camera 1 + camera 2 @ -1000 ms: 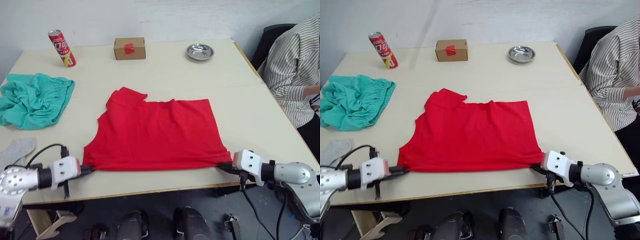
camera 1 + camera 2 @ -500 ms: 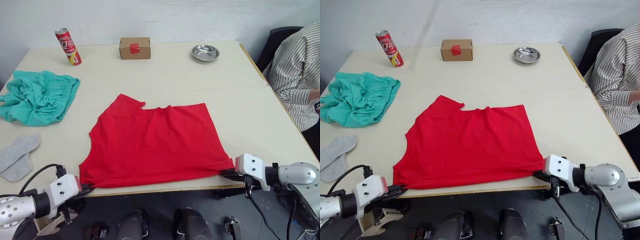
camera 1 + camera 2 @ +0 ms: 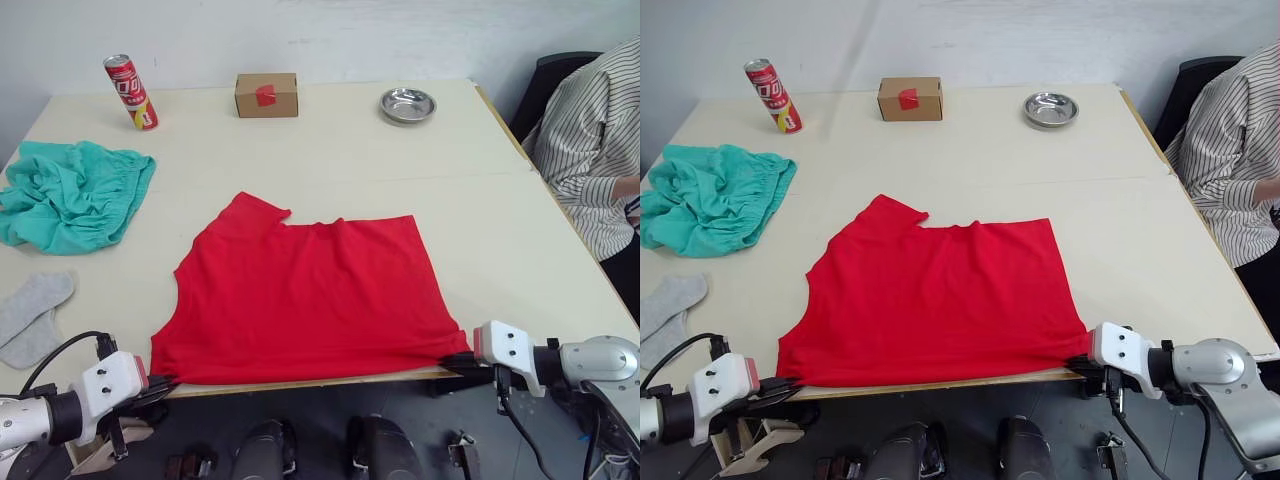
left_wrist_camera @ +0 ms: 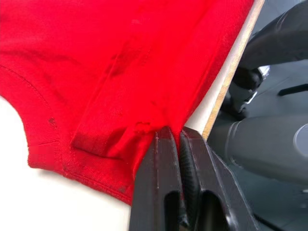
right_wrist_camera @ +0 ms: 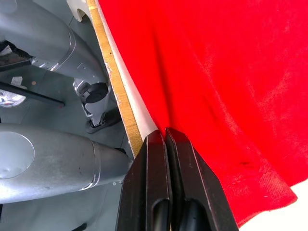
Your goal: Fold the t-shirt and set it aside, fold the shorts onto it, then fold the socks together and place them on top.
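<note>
Both pinches in plain view: left gripper (image 4: 177, 139), right gripper (image 5: 164, 135) clamp t-shirt (image 3: 310, 300) corners.

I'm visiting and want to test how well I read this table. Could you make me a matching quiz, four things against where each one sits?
Things:
1. t-shirt
2. shorts
3. socks
4. metal bowl

Places:
A. far side of the table, towards the robot's right
B. spread flat in the middle, both near corners pinched by the end effectors
C. crumpled on the robot's left
D. near the left edge, closer to the robot than the teal-green garment

Pairs: 1-B, 2-C, 3-D, 4-A
</note>
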Robot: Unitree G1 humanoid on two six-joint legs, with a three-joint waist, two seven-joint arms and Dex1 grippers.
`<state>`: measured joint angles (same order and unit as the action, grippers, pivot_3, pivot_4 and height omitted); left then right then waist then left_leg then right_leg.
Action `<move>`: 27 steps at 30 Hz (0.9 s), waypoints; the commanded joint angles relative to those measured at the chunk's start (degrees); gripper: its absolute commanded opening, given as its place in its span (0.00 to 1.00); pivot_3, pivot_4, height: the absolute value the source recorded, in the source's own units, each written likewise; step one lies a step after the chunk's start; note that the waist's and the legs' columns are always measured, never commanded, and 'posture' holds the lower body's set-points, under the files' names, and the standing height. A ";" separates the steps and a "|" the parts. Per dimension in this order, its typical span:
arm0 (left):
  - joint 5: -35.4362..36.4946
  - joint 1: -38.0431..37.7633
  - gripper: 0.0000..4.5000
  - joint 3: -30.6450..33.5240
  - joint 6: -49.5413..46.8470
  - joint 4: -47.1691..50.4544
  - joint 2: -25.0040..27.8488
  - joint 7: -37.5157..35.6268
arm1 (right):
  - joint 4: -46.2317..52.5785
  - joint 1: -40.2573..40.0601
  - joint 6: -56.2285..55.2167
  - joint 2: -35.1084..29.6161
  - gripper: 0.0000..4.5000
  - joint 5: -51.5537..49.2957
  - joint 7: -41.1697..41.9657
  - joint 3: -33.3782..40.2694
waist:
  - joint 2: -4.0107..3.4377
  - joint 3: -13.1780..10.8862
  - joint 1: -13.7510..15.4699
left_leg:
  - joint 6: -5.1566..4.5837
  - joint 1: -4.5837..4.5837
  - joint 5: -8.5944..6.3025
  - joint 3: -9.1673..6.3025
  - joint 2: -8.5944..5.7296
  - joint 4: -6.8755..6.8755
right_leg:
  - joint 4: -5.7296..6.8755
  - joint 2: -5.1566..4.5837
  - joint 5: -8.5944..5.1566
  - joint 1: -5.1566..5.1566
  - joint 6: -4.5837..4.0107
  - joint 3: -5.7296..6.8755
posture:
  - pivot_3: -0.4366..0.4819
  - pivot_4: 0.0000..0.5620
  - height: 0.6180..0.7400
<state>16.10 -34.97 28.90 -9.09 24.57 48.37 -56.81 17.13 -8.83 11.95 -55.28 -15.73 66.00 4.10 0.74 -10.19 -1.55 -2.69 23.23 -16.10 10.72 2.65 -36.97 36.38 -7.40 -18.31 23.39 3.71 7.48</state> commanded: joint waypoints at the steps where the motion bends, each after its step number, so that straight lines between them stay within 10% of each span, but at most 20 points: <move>1: 2.92 -1.22 0.30 4.70 -1.34 2.79 1.11 -2.92 | 1.23 -0.57 3.80 -2.08 0.22 -5.31 4.02 2.59 | -0.01 -0.01 0.02 | -0.01 0.00 -0.01 0.00 0.00 0.00 | -0.01 0.00 0.00 0.00 0.00 0.00 | 0.48 0.27 1.00; 8: 14.19 1.28 0.79 14.96 -13.70 2.28 7.34 -11.49 | 3.24 1.42 17.08 -10.27 0.74 -16.20 11.94 7.71 | -0.11 -0.17 0.02 | -0.04 0.01 -0.01 -0.04 0.00 -0.02 | -0.04 -0.01 -0.08 0.09 -0.16 0.00 | 0.48 0.27 1.00; 11: 19.97 10.21 1.00 14.59 -21.82 -3.96 13.33 -12.31 | -7.34 15.34 17.21 -8.61 0.99 -15.16 11.13 4.96 | -0.18 -0.23 -0.07 | -0.03 0.00 -0.01 -0.08 0.01 -0.01 | -0.09 0.00 -0.09 0.09 -0.18 0.02 | 0.48 0.27 1.00; 19: 14.53 52.60 1.00 -11.55 -28.16 -29.41 12.17 -2.61 | -50.32 57.25 3.56 9.63 1.00 -0.17 2.92 -5.56 | -0.56 -0.45 -0.39 | 0.35 0.22 0.53 0.14 -0.03 0.08 | -0.24 0.39 0.57 0.13 -0.04 -0.21 | 0.48 0.27 1.00; 27: -2.69 78.94 1.00 -28.03 -22.04 -57.59 0.43 7.72 | -85.48 79.52 -3.56 22.83 1.00 13.93 -13.44 -10.72 | -0.25 -0.57 -0.74 | 0.12 1.04 0.76 0.88 0.11 -0.38 | 0.88 1.06 0.26 1.26 0.29 -0.28 | 0.48 0.27 1.00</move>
<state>16.17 42.02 1.22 -33.72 -29.17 48.73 -50.44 -64.80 69.08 9.10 -32.72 -2.92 56.20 -7.55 0.49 -10.76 -2.29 -2.59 24.27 -15.35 11.65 2.76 -37.37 37.30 -6.35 -18.04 24.66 4.01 7.13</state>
